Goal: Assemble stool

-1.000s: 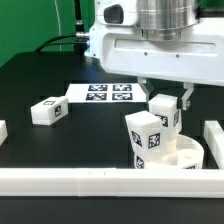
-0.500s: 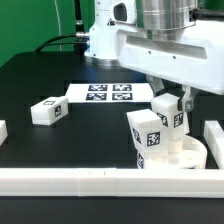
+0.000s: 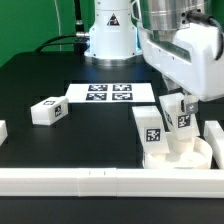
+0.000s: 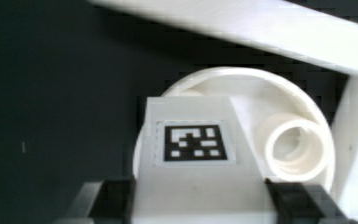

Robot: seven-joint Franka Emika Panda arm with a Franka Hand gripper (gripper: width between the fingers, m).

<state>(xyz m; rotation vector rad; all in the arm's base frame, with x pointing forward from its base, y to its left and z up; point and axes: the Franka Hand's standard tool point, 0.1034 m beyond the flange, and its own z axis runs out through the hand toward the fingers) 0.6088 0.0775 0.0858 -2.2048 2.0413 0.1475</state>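
Since my gripper [image 3: 180, 106] is closed on one blocky white leg [image 3: 181, 122], a finger [image 4: 115, 200] pressed to each side face, handling comes first. I judge this held leg to be light, hard plastic. It looks stiff enough to take the squeeze without giving, but its skin is smooth, so it could twist or slide if I clamp off-centre. The flat opposite faces are the right place to hold, high up, leaving the low end free for its socket [image 4: 297, 146]. The paper tag on its front would scuff, so I stay off it. I am holding it upright over the round seat [image 3: 197, 159]. Its foot is at or in the seat's top, and I cannot tell whether it has gone home. The seat looks thick and heavier, so it should sit steady under a push. A standing leg [image 3: 150, 130] already rises from it just beside mine, toward the exterior view's left, which leaves little side room for my fingers. The table [image 3: 70, 145] is flat, matte black and looks grippy enough. The seat lies tucked where the front rail [image 3: 90, 180] meets the side rail [image 3: 214, 134], so space is tight there. A loose leg [image 3: 47, 111] lies well apart, and the marker board [image 3: 105, 93] is behind.
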